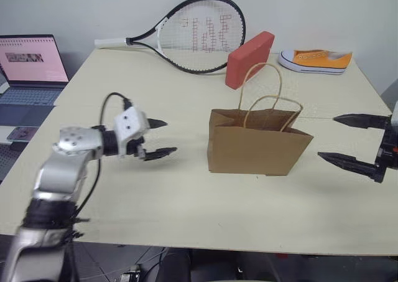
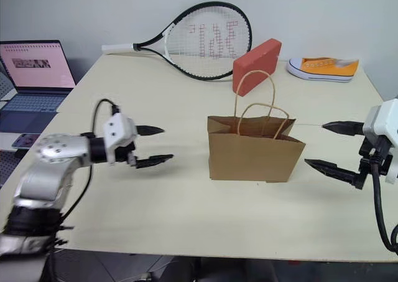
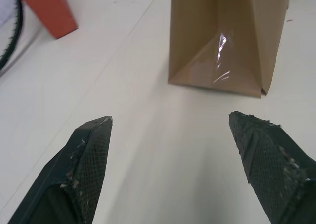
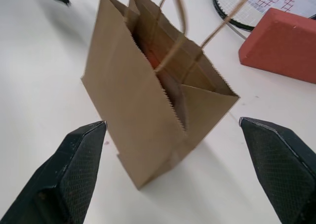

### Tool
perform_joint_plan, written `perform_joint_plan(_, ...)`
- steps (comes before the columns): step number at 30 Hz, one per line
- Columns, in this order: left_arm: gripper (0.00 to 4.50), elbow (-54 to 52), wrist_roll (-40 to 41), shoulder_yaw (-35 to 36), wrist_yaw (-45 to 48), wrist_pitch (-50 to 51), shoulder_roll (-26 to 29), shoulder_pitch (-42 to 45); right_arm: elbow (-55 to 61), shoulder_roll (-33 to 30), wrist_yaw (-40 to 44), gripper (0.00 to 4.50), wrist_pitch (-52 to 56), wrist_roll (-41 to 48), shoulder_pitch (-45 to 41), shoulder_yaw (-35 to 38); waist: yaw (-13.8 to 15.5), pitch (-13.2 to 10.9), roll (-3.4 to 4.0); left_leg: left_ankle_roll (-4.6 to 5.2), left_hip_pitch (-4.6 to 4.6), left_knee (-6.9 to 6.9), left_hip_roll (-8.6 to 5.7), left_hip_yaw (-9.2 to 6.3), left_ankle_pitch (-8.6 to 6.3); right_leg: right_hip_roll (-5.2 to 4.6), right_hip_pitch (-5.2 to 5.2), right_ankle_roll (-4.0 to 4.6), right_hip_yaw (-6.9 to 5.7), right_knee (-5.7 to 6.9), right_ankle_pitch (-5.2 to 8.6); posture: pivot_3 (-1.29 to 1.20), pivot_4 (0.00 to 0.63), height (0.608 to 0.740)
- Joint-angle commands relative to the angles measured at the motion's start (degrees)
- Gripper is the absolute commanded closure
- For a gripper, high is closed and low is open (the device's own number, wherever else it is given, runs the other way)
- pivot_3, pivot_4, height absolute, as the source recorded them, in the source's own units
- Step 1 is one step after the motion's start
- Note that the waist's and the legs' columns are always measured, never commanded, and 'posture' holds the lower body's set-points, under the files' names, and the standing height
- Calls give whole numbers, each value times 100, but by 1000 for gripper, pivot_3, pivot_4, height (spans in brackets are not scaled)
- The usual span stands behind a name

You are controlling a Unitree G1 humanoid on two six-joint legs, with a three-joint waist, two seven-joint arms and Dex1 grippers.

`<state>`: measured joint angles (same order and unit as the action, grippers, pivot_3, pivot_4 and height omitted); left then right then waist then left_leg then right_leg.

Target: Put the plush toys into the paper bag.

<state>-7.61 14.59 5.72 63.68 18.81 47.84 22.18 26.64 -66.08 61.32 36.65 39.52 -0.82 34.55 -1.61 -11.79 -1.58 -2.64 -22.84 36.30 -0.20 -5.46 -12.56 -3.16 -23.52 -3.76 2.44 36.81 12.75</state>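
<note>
The brown paper bag (image 1: 255,148) stands upright in the middle of the table, mouth open and both loop handles raised. In the right wrist view a small patch of orange (image 4: 153,61) shows inside the bag's mouth; otherwise the plush toys are hidden. My left gripper (image 1: 171,137) hovers to the left of the bag, a short gap away. It is open, with nothing between its fingers, and points at the bag's side (image 3: 227,36). My right gripper (image 1: 327,136) is to the right of the bag, also open, empty and aimed at it (image 4: 133,110).
A tennis racket (image 1: 199,33) lies at the back of the table. A red block (image 1: 249,59) sits just behind the bag, and an orange sneaker (image 1: 316,60) at the back right. A laptop (image 1: 31,70) and a phone (image 1: 22,133) rest on a desk to the left.
</note>
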Motion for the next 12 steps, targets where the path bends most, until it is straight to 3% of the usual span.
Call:
perform_joint_plan(1, 479, -768, 424, 671, -76, 538, 380, -398, -525, -370, 582, 0, -241, -126, -151, 1, -2, -1, 1, 0, 0, -1, 0, 0, 0, 0, -1, 2, 0, 0, 1, 0, 150, 740)
perform_joint_plan(6, 479, -1082, 767, 1222, -143, 1001, 703, -821, -1156, -624, 988, 0, -493, -320, -376, -195, -9, -1, 1, 0, 6, -3, 4, 4, 0, 0, -2, 25, -2, 4, 15, 0, 150, 740)
perform_joint_plan(12, 479, -931, 965, 1297, -122, 1065, 825, -811, -1315, -542, 1024, 0, -687, -441, -655, -555, -12, -1, 1, 0, 6, -3, 5, 10, 0, 0, -3, 27, 1, 3, 15, 0, 150, 740)
